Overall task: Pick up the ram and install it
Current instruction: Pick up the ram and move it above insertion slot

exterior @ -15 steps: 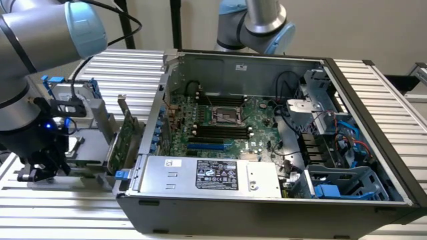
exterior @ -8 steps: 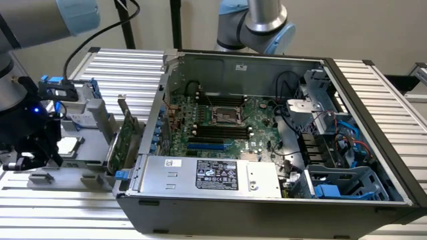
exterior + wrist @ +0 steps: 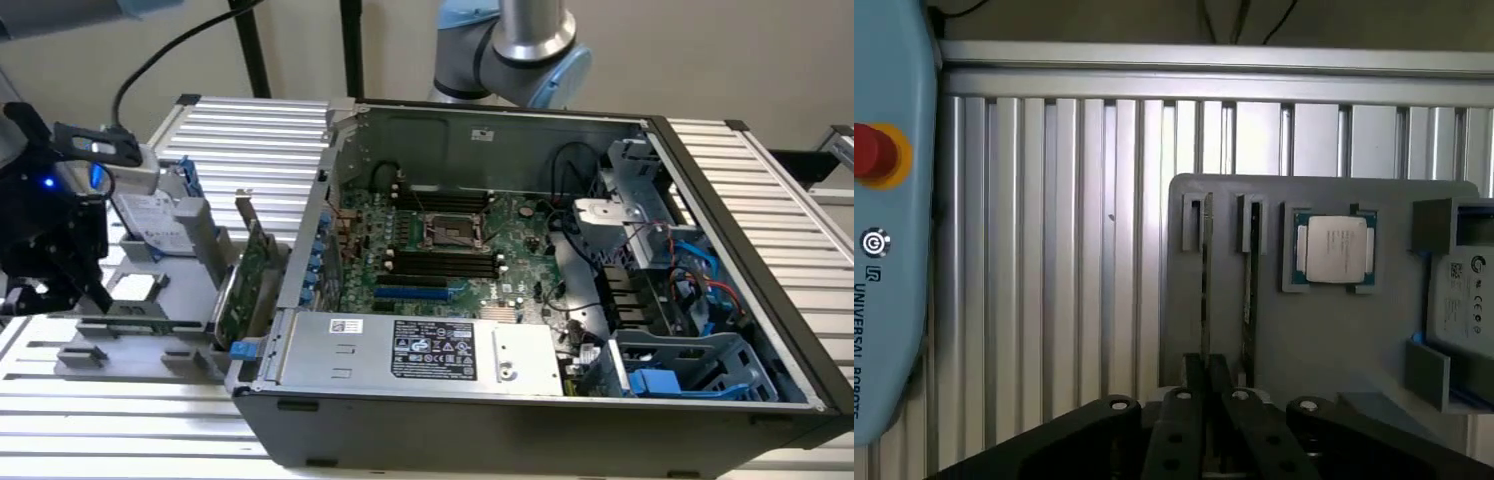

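Gripper (image 3: 1207, 368): clamped on ram (image 3: 1206, 280), which is lifted out of grey holder (image 3: 1324, 340)
Neighbours: second stick (image 3: 1251, 270), processor (image 3: 1335, 249)
Case (image 3: 534, 130): open, well apart

The pale blue teach pendant (image 3: 889, 250) carries "UNIVERSAL ROBOTS" in dark capitals down its face, beneath a small round emblem (image 3: 875, 243). The black label (image 3: 434, 350) on the silver power supply (image 3: 521, 352) bears white print (too small to read). The same holds for the white sticker (image 3: 346, 326) near its corner, the processor (image 3: 1336, 248) and the drive label (image 3: 1464, 300).
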You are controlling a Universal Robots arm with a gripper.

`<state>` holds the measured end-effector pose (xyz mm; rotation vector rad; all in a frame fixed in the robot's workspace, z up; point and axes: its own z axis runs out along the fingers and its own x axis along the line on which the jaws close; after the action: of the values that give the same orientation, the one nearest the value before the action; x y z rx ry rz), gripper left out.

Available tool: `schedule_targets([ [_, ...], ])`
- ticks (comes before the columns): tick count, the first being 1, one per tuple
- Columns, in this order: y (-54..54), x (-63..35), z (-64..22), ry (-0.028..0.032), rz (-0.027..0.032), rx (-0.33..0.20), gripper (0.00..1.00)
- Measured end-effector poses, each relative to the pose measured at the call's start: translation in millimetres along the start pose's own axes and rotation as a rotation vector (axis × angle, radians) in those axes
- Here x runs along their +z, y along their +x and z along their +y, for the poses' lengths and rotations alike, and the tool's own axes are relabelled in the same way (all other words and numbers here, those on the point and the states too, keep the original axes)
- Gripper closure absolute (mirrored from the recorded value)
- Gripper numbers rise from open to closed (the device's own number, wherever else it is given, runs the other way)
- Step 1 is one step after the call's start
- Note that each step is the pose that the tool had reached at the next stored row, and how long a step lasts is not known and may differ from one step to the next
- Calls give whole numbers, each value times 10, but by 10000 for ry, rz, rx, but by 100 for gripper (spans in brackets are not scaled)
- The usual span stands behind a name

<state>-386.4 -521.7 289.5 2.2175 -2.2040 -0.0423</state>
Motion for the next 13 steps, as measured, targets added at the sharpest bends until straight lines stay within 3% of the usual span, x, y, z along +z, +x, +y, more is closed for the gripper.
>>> schedule_targets([
  [5, -1, -232, -86, -5, -22, -38, 100],
  [13, -3, -567, -317, -16, -123, -106, 100],
])
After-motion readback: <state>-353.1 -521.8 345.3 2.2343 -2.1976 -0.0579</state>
